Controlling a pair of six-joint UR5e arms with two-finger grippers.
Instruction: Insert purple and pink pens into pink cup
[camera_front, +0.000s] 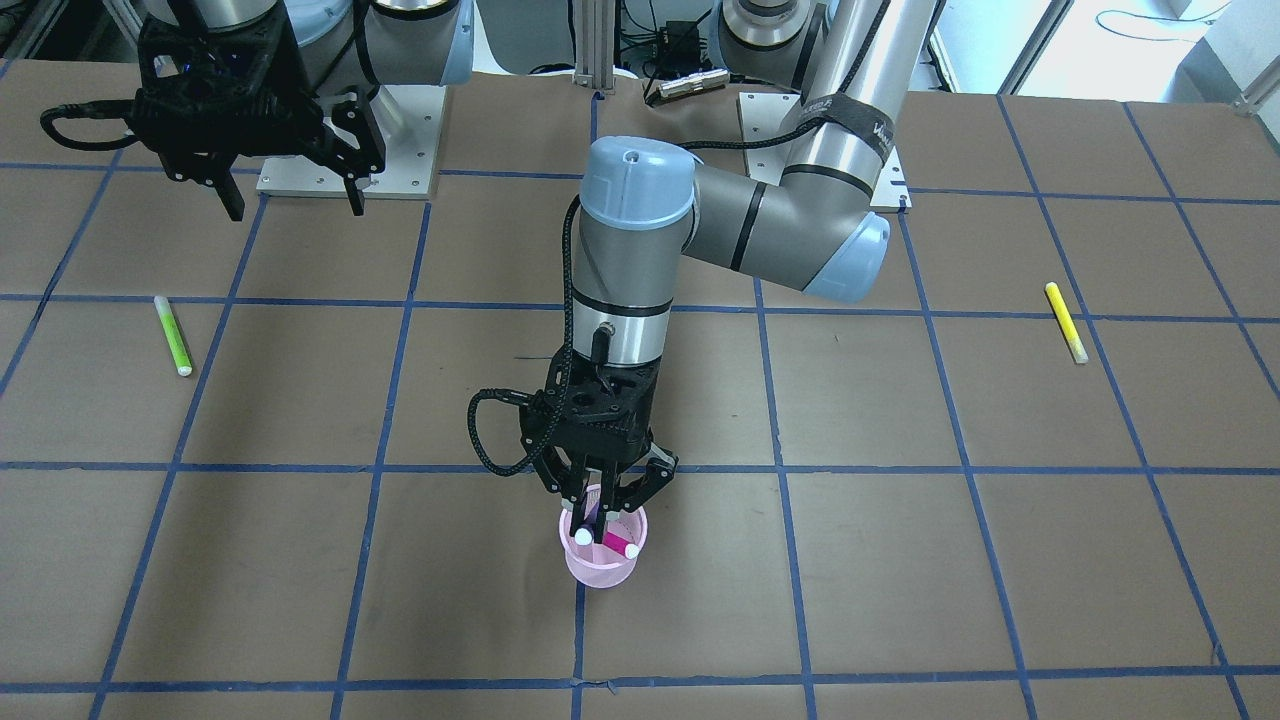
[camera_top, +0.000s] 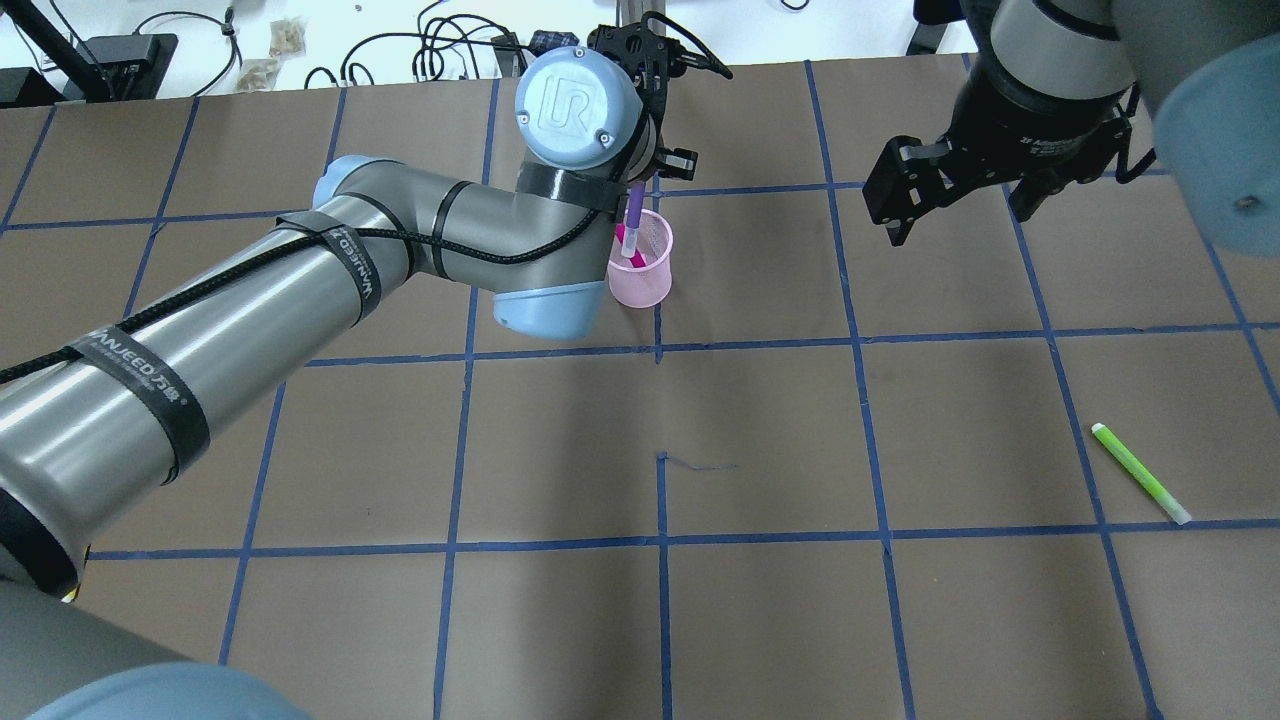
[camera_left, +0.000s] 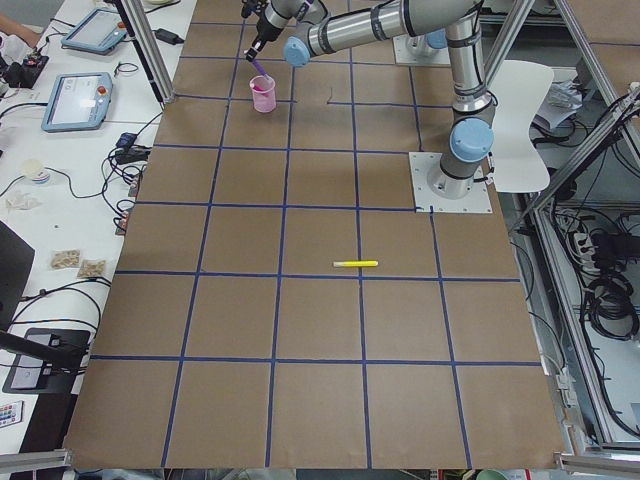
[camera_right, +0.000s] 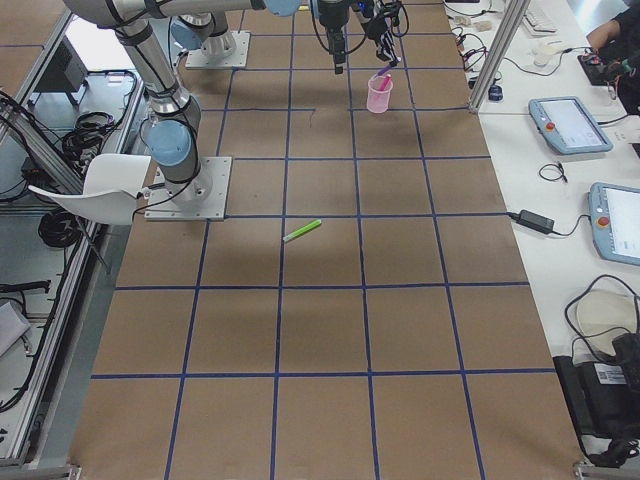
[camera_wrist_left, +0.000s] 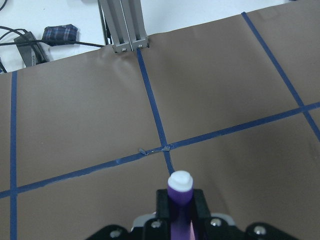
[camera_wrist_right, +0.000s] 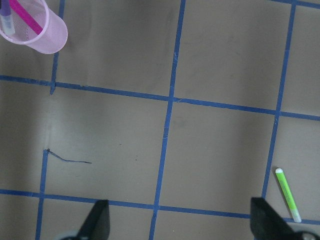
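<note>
The pink cup (camera_front: 600, 568) stands upright on the brown table; it also shows in the overhead view (camera_top: 642, 282) and the right wrist view (camera_wrist_right: 40, 35). A pink pen (camera_front: 618, 546) leans inside it. My left gripper (camera_front: 603, 505) hangs just above the cup's mouth, shut on the purple pen (camera_wrist_left: 180, 200), whose lower end is inside the cup (camera_top: 635, 208). My right gripper (camera_top: 958, 220) is open and empty, high above the table and well off to the cup's side; its fingers (camera_wrist_right: 97, 222) frame the right wrist view.
A green pen (camera_top: 1140, 472) lies on the table on my right side, also in the front view (camera_front: 172, 335). A yellow pen (camera_front: 1066, 322) lies on my left side. Blue tape lines grid the table. Cables and tablets lie past the far edge.
</note>
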